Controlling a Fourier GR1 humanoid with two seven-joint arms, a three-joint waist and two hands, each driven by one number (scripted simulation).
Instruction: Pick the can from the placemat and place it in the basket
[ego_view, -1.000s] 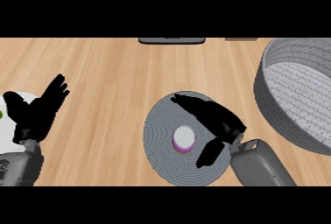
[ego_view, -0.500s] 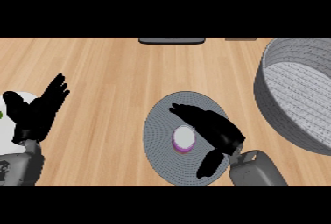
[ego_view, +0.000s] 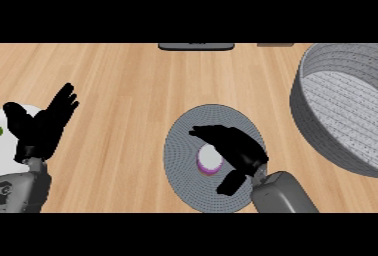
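A round grey placemat (ego_view: 188, 135) lies on the wooden counter, right of centre. On it stands the can (ego_view: 209, 159), seen from above as a white top with a purple rim. My right hand (ego_view: 235, 148) hangs over the can's right side and hides part of it. Its fingers are stretched out over the can toward the left and its thumb points down, so the hand is open. The large grey basket (ego_view: 325, 135) stands at the right edge. My left hand (ego_view: 43, 126) rests open at the left edge, fingers up.
A white object (ego_view: 9, 145) with a bit of green lies under my left hand at the left edge. A dark flat item (ego_view: 196, 46) and a small brown one (ego_view: 275, 45) sit at the counter's far edge. Bare wood separates placemat and left hand.
My right hand has slid left and toward me, from beside the can to over it. The left hand, can and basket have not moved.
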